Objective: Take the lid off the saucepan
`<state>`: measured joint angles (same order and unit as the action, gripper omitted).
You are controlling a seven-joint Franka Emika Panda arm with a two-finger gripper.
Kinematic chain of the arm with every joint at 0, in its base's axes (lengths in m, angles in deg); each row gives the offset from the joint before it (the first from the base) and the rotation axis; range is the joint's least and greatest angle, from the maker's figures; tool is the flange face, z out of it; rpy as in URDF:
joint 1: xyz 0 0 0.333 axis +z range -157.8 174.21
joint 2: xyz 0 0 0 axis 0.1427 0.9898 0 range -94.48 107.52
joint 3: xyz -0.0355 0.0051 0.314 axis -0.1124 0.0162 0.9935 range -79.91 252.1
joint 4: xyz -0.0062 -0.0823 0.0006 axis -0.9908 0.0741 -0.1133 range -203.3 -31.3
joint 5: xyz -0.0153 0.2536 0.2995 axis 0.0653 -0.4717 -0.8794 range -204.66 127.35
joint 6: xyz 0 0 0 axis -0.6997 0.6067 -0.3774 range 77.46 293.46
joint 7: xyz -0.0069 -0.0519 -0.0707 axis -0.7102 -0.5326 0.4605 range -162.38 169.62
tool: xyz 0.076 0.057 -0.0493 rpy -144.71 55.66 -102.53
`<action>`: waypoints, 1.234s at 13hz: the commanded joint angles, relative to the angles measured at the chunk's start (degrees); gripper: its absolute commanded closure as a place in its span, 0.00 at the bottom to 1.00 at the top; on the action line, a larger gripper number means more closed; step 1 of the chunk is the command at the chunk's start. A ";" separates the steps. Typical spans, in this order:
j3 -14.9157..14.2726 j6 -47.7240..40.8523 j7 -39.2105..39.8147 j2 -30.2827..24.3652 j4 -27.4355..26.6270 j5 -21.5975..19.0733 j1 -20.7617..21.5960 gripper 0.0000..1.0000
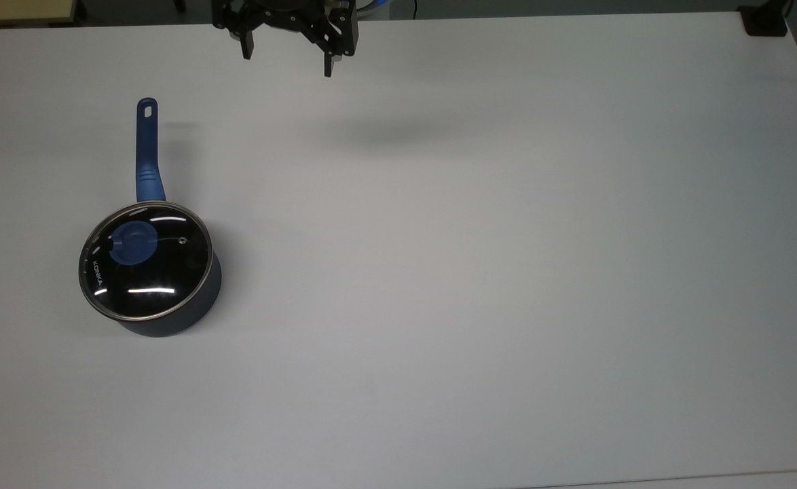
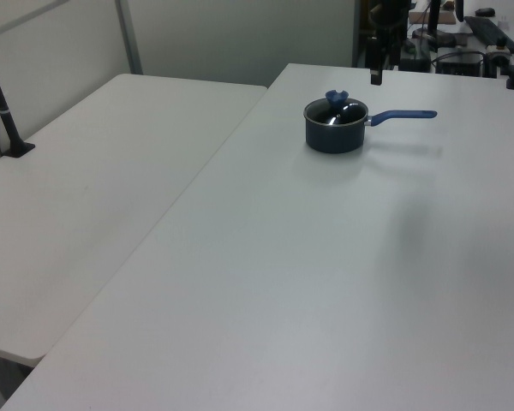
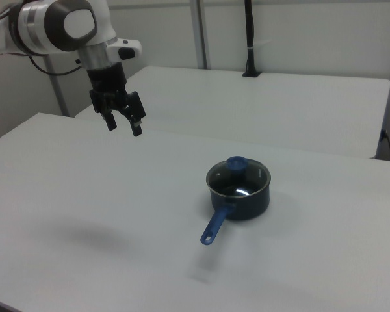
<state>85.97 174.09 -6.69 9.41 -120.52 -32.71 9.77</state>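
Observation:
The saucepan (image 1: 168,314) stands on the white table (image 1: 507,272) at the top view's left, its long blue handle (image 1: 146,146) pointing toward the far edge. The glass lid (image 1: 161,272) with its blue knob (image 1: 132,243) rests on the pan's rim. My gripper (image 1: 288,60) hangs open and empty above the table's far edge, well away from the pan. In the right view the gripper (image 3: 123,127) is high at the left, the saucepan (image 3: 244,200) and lid (image 3: 239,181) at centre. The left view has the saucepan (image 2: 334,135) at the far end.
A second white table (image 3: 279,97) adjoins this one, with a black post (image 3: 249,39) clamped at its far side. A black object (image 1: 765,20) sits at the table's corner in the top view's upper right. Bare tabletop stretches to the top view's right of the pan.

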 commanded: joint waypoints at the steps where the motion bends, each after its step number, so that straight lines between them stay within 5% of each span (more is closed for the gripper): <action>1: -0.23 0.43 1.08 -0.08 0.33 0.29 0.19 0.00; 10: -0.23 0.43 1.78 -0.16 0.59 0.29 -0.25 0.00; 16: -0.40 5.17 9.68 1.85 3.13 -0.15 -5.33 0.00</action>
<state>85.84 177.16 -1.12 9.51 -119.34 -32.71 6.49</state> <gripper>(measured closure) 0.000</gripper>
